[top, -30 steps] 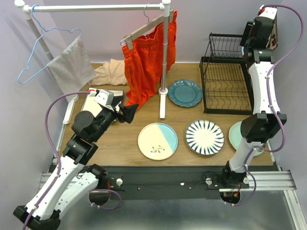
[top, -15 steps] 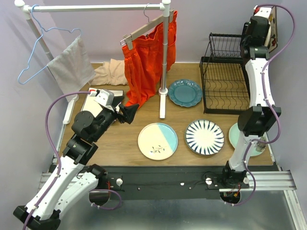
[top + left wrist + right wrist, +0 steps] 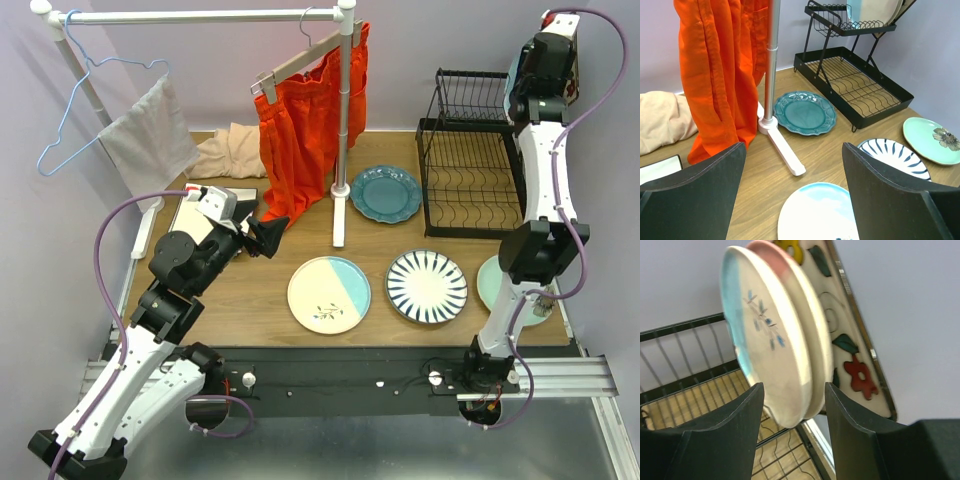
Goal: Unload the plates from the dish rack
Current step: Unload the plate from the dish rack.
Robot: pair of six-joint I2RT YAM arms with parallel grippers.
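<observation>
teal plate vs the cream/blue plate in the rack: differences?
Pose: the teal plate lies flat on the table; the cream-and-blue plate stands on edge in the dish rack.
Colour: the teal plate is solid; the cream-and-blue plate is cream with a light-blue side and a small sprig.
Rim: the teal plate's is scalloped, the other's smooth.
Both are round.

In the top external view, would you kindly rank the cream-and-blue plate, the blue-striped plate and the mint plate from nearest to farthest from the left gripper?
From the left gripper:
1. cream-and-blue plate, just to its right, near the table's front.
2. blue-striped plate, next along to the right.
3. mint plate, at the far right edge.
</observation>
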